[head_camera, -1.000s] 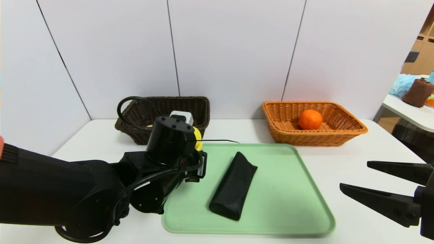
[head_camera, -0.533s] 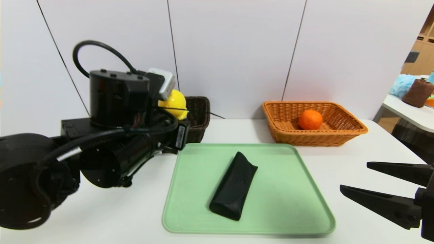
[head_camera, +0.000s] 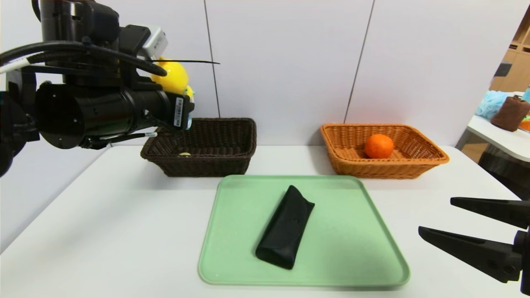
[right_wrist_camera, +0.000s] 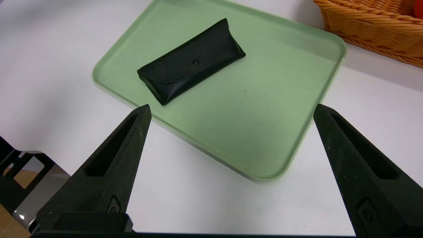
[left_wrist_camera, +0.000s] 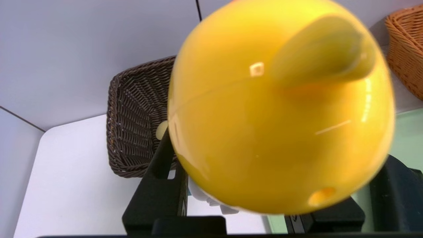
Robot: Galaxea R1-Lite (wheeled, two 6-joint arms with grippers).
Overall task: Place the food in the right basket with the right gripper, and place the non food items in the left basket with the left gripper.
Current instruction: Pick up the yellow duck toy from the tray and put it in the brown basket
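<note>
Head view. Left claw [head_camera: 182, 89] is high in the upper left of the frame, above the near-left corner of the left basket [head_camera: 207, 159], pinching the yellow duck toy [head_camera: 170, 76]. A white sticker with a barcode sits on the wrist housing; its print is too small to read. A small pale thing lies on the basket floor, not identifiable. Right basket [head_camera: 414, 159] stands upper right on the desk [head_camera: 116, 215], with the orange fruit [head_camera: 378, 145] inside. Green tray [head_camera: 372, 256] lies centre, the black pouch [head_camera: 285, 232] on it at a slant. Right claw [head_camera: 463, 225] is at the lower right edge, spread, holding nothing, well apart from the pouch.

Left wrist view. The duck toy [left_wrist_camera: 281, 109] fills most of the frame, gripped between black fingers [left_wrist_camera: 158, 185]; left basket [left_wrist_camera: 132, 132] shows behind it at centre left.

Right wrist view. Right claw [right_wrist_camera: 231, 115] spread wide, its fingertips [right_wrist_camera: 140, 115] at mid-height in the frame. The pouch [right_wrist_camera: 191, 61], snap button showing on its flap, lies upper centre on the tray [right_wrist_camera: 264, 132]. Right basket [right_wrist_camera: 370, 23] is at the upper right corner. No writing is legible.
</note>
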